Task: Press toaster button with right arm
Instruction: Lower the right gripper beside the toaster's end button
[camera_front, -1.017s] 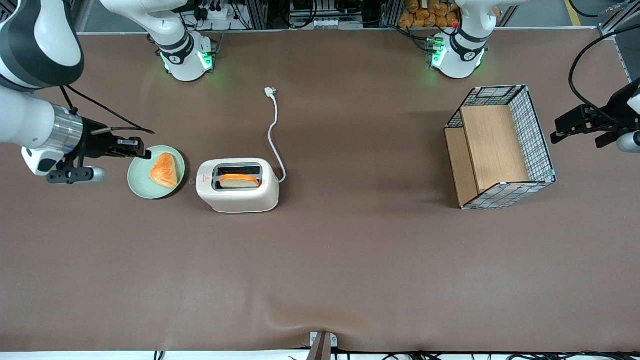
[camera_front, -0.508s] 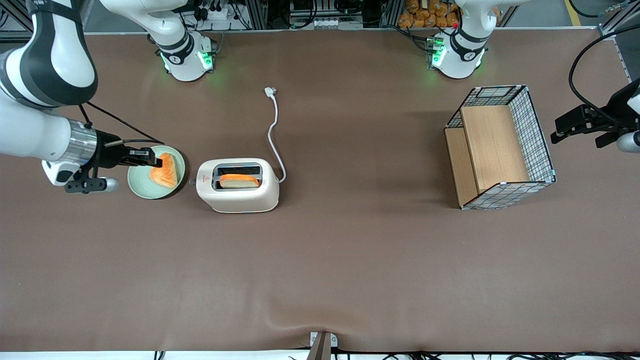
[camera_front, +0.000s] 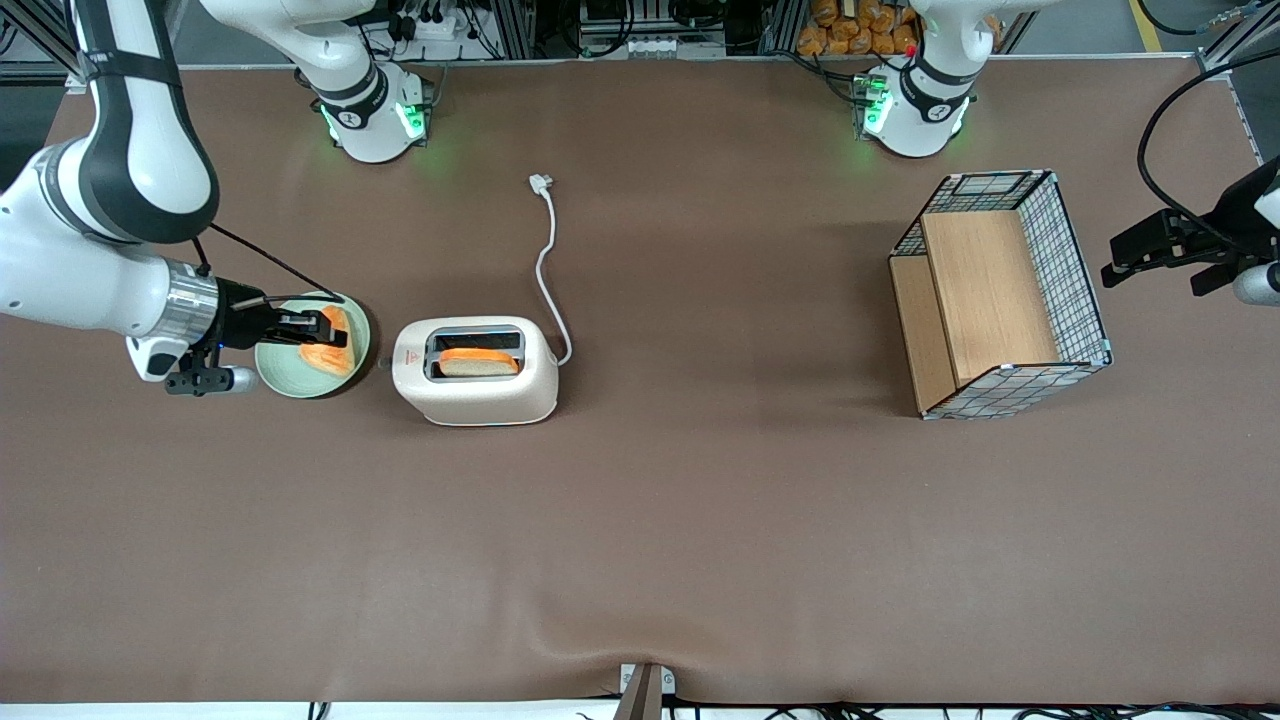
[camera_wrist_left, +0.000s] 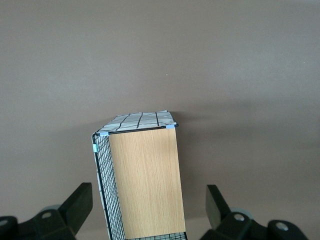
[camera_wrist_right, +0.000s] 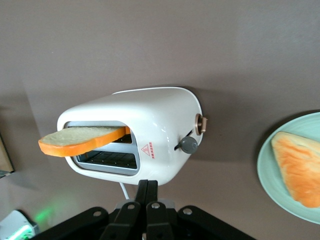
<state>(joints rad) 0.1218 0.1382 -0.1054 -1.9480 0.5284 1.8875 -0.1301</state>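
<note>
The gripper (camera_front: 335, 327), fingers pressed together, hangs over the green plate (camera_front: 280, 375); just ahead stands the cream toaster (camera_front: 475, 372), its grey toaster button (camera_wrist_right: 189, 145) facing it.

Toaster (camera_front: 475, 372): cream-white, two slots, rounded corners, red triangle mark beside the button. Upright on the table, toward the working arm's end; white cord trails away from the front camera.

Toaster button (camera_wrist_right: 189, 145): small round grey knob on the narrow end facing the gripper. Untouched.

Right arm (camera_front: 110, 290): white, black bands, silver wrist ring. Its gripper (camera_front: 335, 329) hangs near the button, apart from it, fingers (camera_wrist_right: 147, 192) pressed together.
</note>
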